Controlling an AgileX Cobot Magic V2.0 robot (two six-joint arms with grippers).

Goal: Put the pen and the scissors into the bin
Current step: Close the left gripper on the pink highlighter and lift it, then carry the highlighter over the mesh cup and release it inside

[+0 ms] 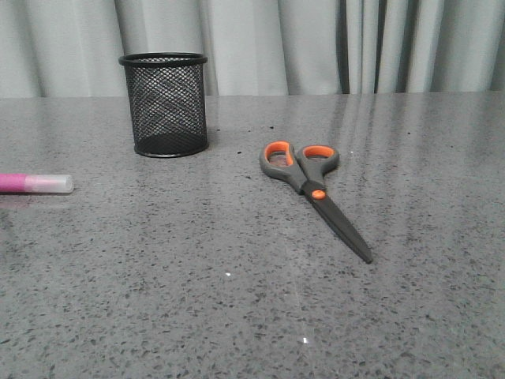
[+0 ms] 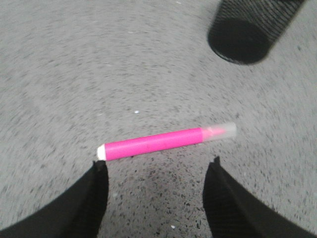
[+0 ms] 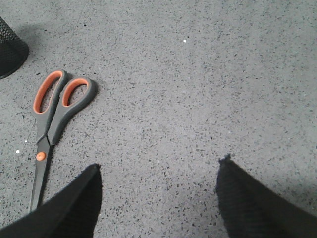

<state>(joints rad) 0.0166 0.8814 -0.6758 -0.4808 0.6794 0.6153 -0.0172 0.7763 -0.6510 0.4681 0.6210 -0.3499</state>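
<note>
The pink pen (image 1: 31,184) lies flat at the table's left edge, whitish cap pointing right. In the left wrist view the pen (image 2: 158,143) lies just beyond my open, empty left gripper (image 2: 157,164), not touching it. The scissors (image 1: 312,189) lie closed in the middle of the table, handles toward the back, blades toward the front right. In the right wrist view the scissors (image 3: 52,129) lie beside my open, empty right gripper (image 3: 159,166). The black mesh bin (image 1: 165,104) stands upright at the back left, also in the left wrist view (image 2: 247,29). No gripper shows in the front view.
The grey speckled table (image 1: 237,316) runs back to a pale curtain (image 1: 316,39). The bin's base edge shows in a corner of the right wrist view (image 3: 10,49).
</note>
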